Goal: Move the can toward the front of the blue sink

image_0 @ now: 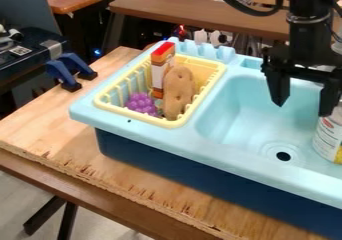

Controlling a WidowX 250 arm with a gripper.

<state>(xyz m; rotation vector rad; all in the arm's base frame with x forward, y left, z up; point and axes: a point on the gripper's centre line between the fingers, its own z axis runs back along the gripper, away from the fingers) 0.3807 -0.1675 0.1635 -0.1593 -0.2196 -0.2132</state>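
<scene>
The black gripper (pixel 302 106) hangs open over the right part of the light blue sink (pixel 234 119), with nothing between its fingers. Just below its right finger stands a white can (pixel 328 138) with a printed label, at the right edge of the view. To the left, a yellow dish rack (pixel 175 124) holds a brown, potato-like toy (pixel 178 91), a purple bunch of grapes (pixel 141 104) and an upright orange and white box (pixel 160 71) with a red top.
Blue clamps (pixel 67 71) grip the wooden table (pixel 53 134) at its back left. Raised light blue prongs (pixel 204 50) line the sink unit's back edge. A brown bench (pixel 194 16) stands behind.
</scene>
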